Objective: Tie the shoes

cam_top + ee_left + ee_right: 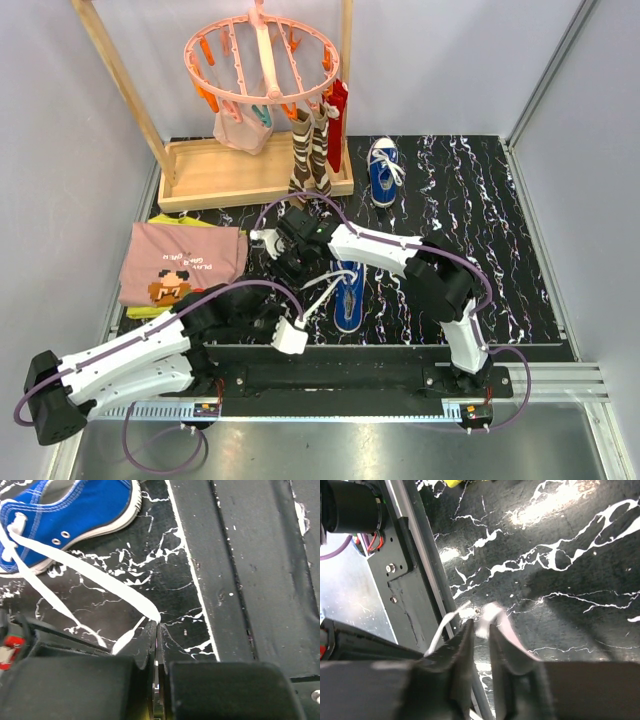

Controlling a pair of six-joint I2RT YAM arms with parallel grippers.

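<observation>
Black white-veined mat within pale grey walls. Near shoe by the front edge, far shoe beside the wooden rack. Left gripper clenched on a white lace — right gripper slightly parted around a blurred lace end.

Robot lab cell: grey panel walls, aluminium rail.

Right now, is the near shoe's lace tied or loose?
Loose: the lace trails off the near shoe across the mat into the shut left gripper.

Pale grey walls surround 1 black tabletop (veined white).
</observation>
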